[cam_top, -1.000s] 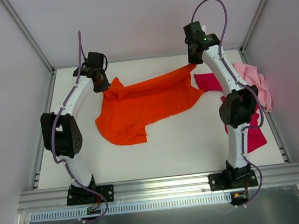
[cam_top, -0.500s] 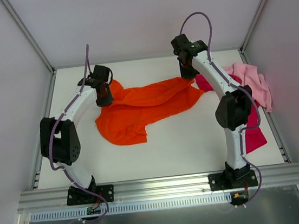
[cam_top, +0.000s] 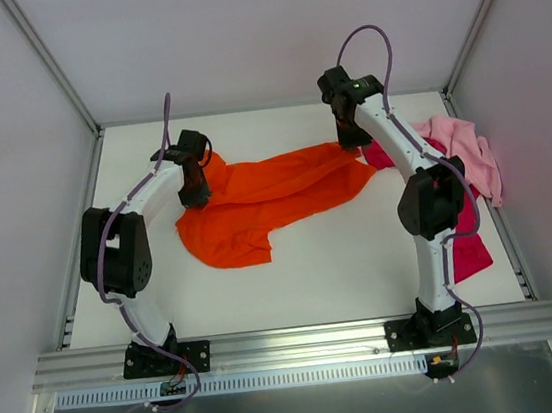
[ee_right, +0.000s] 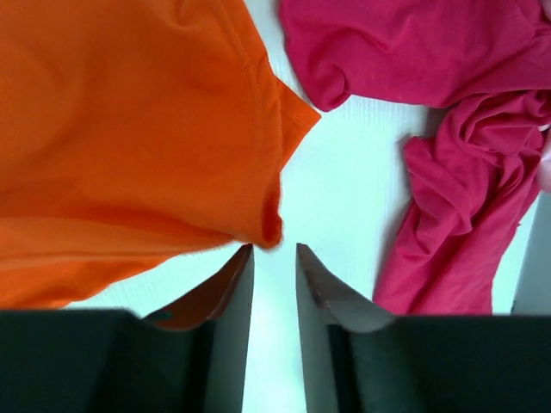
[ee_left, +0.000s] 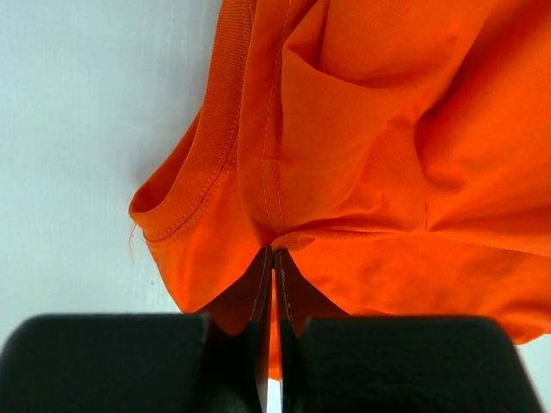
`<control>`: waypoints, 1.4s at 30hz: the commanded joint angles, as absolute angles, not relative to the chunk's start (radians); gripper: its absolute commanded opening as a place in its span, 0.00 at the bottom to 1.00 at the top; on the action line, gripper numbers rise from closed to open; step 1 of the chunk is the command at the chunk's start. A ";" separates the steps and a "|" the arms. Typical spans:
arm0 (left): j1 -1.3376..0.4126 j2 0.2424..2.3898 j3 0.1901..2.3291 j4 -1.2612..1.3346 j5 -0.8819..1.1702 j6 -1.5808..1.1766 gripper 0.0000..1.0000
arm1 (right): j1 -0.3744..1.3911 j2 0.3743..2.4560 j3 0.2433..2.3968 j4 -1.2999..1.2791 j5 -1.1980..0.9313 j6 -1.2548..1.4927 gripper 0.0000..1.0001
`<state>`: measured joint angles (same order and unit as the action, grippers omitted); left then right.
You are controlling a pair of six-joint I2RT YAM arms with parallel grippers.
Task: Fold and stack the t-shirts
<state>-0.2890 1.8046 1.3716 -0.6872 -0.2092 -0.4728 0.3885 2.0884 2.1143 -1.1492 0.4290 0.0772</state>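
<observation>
Table (cam_top: 314,272): a white surface, walled on 3 sides, with the 2 arm bases bolted along its near edge

Orange t-shirt (cam_top: 265,198): spread loosely and rumpled across the middle of the table between the 2 arms. Its left end is bunched under the left gripper and its right end reaches to the right gripper. In the left wrist view (ee_left: 362,155) a ribbed hem and stitched seams are seen in folds. In the right wrist view (ee_right: 120,129) a pointed corner of it is seen lying on the table

Magenta-red t-shirt (cam_top: 468,248): crumpled along the right side of the table, partly hidden behind the right arm. One end lies just beside the right end of the orange t-shirt; in the right wrist view (ee_right: 413,52) a strip of bare table is seen between the 2

Light pink t-shirt (cam_top: 470,147): heaped at the far right edge of the table, touching the magenta-red t-shirt

Left gripper (cam_top: 194,191): lowered over the left end of the orange t-shirt. In its own view (ee_left: 273,258) the jaws are pressed together, with a fold of orange cloth pinched between them

Right gripper (cam_top: 352,137): set over the right end of the orange t-shirt. In its own view (ee_right: 274,254) the jaws are parted, bare table is seen in the gap, and nothing is held; the hem of the orange t-shirt lies just off the tip of 1 finger
</observation>
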 commanded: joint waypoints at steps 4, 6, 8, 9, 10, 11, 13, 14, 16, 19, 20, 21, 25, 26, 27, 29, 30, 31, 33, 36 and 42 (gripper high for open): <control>-0.304 1.822 1.410 -0.681 -0.183 -0.474 0.30 | 0.387 2.028 2.039 -1.119 0.387 0.060 0.62; -0.307 1.816 1.430 -0.670 -0.173 -0.466 0.34 | 0.387 2.014 2.019 -1.089 0.351 0.055 0.73; -0.307 1.807 1.440 -0.660 -0.167 -0.466 0.46 | 0.387 2.019 2.014 -1.098 0.327 0.057 0.86; -0.305 1.801 1.443 -0.657 -0.163 -0.460 0.48 | 0.385 2.002 1.996 -1.091 0.318 0.058 0.86; -0.307 1.798 1.448 -0.657 -0.155 -0.459 0.48 | 0.387 1.987 1.973 -1.077 0.318 0.060 0.84; -0.307 1.784 1.451 -0.658 -0.149 -0.459 0.50 | 0.385 1.973 1.926 -1.065 0.319 0.067 0.83; -0.310 1.766 1.451 -0.658 -0.144 -0.457 0.57 | 0.385 1.950 1.892 -1.069 0.328 0.100 0.80; -0.311 1.757 1.447 -0.654 -0.141 -0.456 0.63 | 0.387 1.919 1.849 -1.069 0.325 0.110 0.79; -0.321 1.744 1.443 -0.649 -0.144 -0.448 0.66 | 0.390 1.895 1.807 -1.063 0.336 0.132 0.76; -0.321 1.772 1.433 -0.644 -0.141 -0.451 0.67 | 0.390 1.887 1.763 -1.048 0.365 0.149 0.72; -0.322 1.785 1.430 -0.646 -0.138 -0.454 0.68 | 0.390 1.904 1.769 -1.066 0.385 0.156 0.71; -0.322 1.787 1.424 -0.646 -0.137 -0.454 0.68 | 0.388 1.911 1.767 -1.071 0.397 0.161 0.71; -0.322 1.749 1.394 -0.666 -0.109 -0.477 0.71 | 0.390 1.913 1.740 -1.071 0.425 0.186 0.72; -0.322 1.732 1.393 -0.704 -0.110 -0.485 0.71 | 0.388 1.914 1.735 -1.069 0.426 0.193 0.73; -0.322 1.726 1.394 -0.718 -0.109 -0.492 0.72 | 0.387 1.916 1.736 -1.072 0.431 0.199 0.73; -0.324 1.691 1.370 -0.726 -0.071 -0.494 0.74 | 0.385 1.913 1.733 -1.063 0.419 0.210 0.73; -0.327 1.678 1.346 -0.723 -0.051 -0.486 0.76 | 0.384 1.910 1.727 -1.058 0.411 0.212 0.73; -0.333 1.661 1.338 -0.721 -0.031 -0.480 0.76 | 0.385 1.910 1.724 -1.048 0.394 0.213 0.73; -0.359 1.652 1.316 -0.726 -0.015 -0.482 0.77 | 0.384 1.928 1.724 -1.035 0.385 0.221 0.73; -0.399 1.655 1.302 -0.718 0.029 -0.488 0.77 | 0.370 1.992 1.764 -1.034 0.353 0.227 0.73; -0.463 1.722 1.304 -0.692 0.089 -0.494 0.77 | 0.313 2.086 1.822 -0.991 0.205 0.265 0.72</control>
<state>-0.4469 1.6886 1.3098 -0.6937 0.0082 -0.4767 0.3443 2.0502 1.7733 -1.0203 0.3050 0.2230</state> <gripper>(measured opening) 0.772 0.726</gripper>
